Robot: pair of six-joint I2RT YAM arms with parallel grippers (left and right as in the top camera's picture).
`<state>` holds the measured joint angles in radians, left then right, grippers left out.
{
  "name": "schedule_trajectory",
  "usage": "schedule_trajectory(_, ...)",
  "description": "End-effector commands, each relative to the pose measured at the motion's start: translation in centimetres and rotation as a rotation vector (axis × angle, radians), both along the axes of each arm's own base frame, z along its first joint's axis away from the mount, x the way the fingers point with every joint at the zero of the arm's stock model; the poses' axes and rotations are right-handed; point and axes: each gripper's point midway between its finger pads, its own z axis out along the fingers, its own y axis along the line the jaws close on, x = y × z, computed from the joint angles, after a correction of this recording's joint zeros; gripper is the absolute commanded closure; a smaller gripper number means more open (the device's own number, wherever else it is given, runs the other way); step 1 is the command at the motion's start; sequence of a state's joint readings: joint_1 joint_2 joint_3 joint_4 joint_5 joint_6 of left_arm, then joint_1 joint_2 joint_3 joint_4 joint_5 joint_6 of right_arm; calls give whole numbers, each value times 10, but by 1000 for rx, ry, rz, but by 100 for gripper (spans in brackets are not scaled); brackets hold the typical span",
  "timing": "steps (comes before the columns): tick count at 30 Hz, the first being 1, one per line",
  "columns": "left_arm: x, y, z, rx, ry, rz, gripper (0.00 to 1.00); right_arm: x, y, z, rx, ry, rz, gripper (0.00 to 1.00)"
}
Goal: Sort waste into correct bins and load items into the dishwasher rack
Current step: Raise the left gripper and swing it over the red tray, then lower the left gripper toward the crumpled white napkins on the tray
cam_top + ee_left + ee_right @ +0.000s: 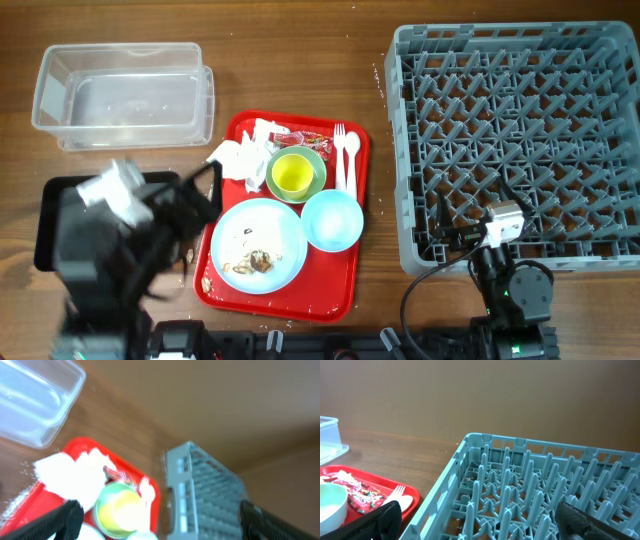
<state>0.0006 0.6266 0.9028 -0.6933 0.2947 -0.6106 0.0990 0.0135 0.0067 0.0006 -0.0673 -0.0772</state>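
Crumpled white napkins (243, 156) and a red wrapper (306, 138) lie at the back of the red serving tray (345, 280). A yellow cup (291, 175) stands in the pale green bowl (315, 160). The light blue plate (262, 232) holds brown scraps (259, 262). The light blue bowl (333, 220), white fork (340, 148) and spoon (352, 155) are also on the tray. The grey rack (520, 130) is on the right. My left gripper (200, 190) (160, 525) is open and empty, at the tray's left edge. My right gripper (470, 215) (485, 525) is open and empty over the rack's front left corner.
The clear tub (120, 95) stands at the back left. The black tray (50, 225) lies at the front left, mostly hidden under my left arm. The left wrist view is blurred; it shows napkins (70, 472), cup (125, 507) and rack (205, 490).
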Motion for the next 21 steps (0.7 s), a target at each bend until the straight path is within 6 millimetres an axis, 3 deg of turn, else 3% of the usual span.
schedule_trajectory(1, 24, 5, 12, 161, 235, -57, 0, 0, -1, 2, -7, -10, -5, 0)
schedule_trajectory(3, 41, 5, 8, 158, 366, -67, 0, 0, -1, 2, -8, -11, -5, 0)
schedule_trajectory(5, 54, 5, -9, 129, 458, -51, 1, 0, -1, 2, -8, -11, -5, 0)
schedule_trajectory(9, 62, 9, -81, 159, 784, 58, 0, 0, -1, 2, -8, -11, -5, 0)
schedule_trajectory(13, 75, -20, -125, 77, 944, -19, 0, 0, -1, 2, -8, -10, -5, 0)
schedule_trajectory(17, 86, -24, -170, 91, 1066, -29, 0, 0, -1, 2, -8, -11, -5, 0)
schedule_trajectory(18, 90, -24, -180, 101, 1079, -31, 4, 0, -1, 2, -8, -11, -5, 0)
schedule_trajectory(19, 95, -22, -191, 112, 1091, -23, 21, 0, -1, 2, -8, -11, -5, 0)
schedule_trajectory(21, 103, -22, -204, 115, 1099, -20, 39, 0, -1, 2, -8, -11, -5, 0)
